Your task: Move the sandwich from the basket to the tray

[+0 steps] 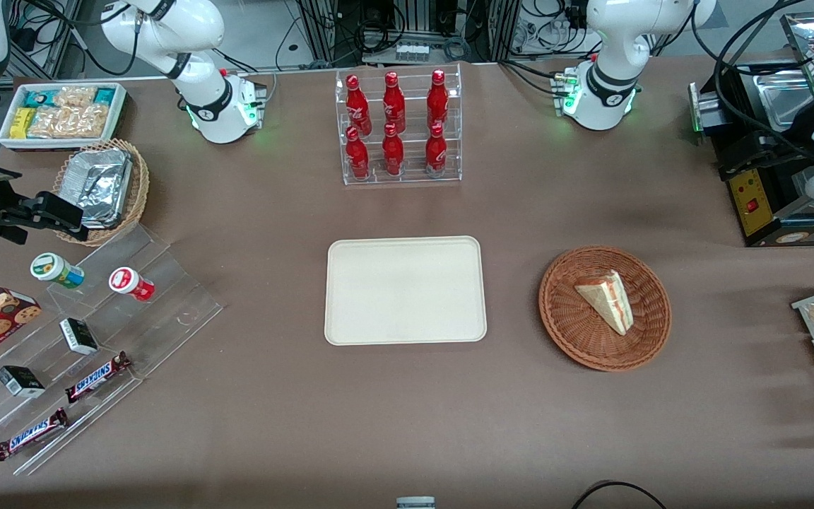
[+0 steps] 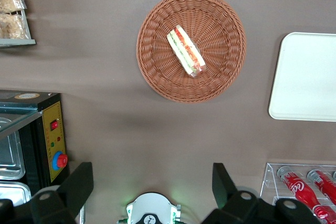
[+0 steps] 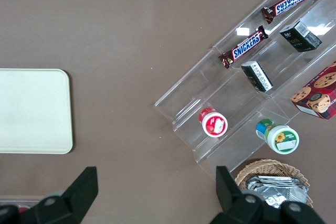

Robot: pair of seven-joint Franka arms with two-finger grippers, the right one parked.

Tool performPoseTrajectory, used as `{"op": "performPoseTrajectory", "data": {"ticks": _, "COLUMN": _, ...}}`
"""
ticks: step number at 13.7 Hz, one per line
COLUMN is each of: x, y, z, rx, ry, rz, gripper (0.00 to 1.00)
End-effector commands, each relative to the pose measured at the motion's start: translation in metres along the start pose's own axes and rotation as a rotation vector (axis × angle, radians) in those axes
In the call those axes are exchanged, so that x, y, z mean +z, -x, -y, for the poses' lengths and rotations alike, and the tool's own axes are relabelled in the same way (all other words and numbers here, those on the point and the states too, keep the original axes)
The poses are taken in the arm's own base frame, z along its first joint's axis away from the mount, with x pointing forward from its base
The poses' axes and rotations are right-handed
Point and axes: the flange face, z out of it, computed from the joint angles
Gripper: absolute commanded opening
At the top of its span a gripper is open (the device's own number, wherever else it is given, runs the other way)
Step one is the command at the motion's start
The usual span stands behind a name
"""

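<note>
The gripper (image 2: 151, 183) is being held high above the table with its fingers spread wide apart and nothing between them, well apart from the basket (image 1: 568, 341). The sandwich (image 1: 608, 300) is lying on its side in the basket, toward the working arm's end of the table; the tray (image 1: 405, 290) is sitting bare in the middle of the front view. Risk is being judged as follows: the clear wrap is likely being made slippery, so the wedge could be squeezed out or dropped short of the tray. The light basket could be dragged if its rim is caught.
</note>
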Motion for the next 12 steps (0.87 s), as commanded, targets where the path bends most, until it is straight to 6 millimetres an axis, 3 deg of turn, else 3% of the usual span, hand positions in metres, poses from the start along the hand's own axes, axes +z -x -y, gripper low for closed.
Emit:
{"op": "performPoseTrajectory", "data": {"ticks": 1, "x": -0.004, "y": 0.000, "z": 0.000, "rx": 0.018, "ry": -0.017, "rz": 0.000, "gripper": 1.00}}
{"op": "performPoseTrajectory", "data": {"ticks": 4, "x": 0.002, "y": -0.004, "z": 0.001, "rx": 0.016, "ry": -0.016, "rz": 0.000, "gripper": 1.00}}
{"op": "performPoseTrajectory", "data": {"ticks": 9, "x": 0.067, "y": -0.025, "z": 0.023, "rx": -0.029, "ry": -0.019, "rz": 0.053, "gripper": 1.00}}
{"op": "performPoseTrajectory", "data": {"ticks": 12, "x": 0.100, "y": -0.029, "z": 0.023, "rx": -0.087, "ry": -0.020, "rz": 0.045, "gripper": 1.00}}
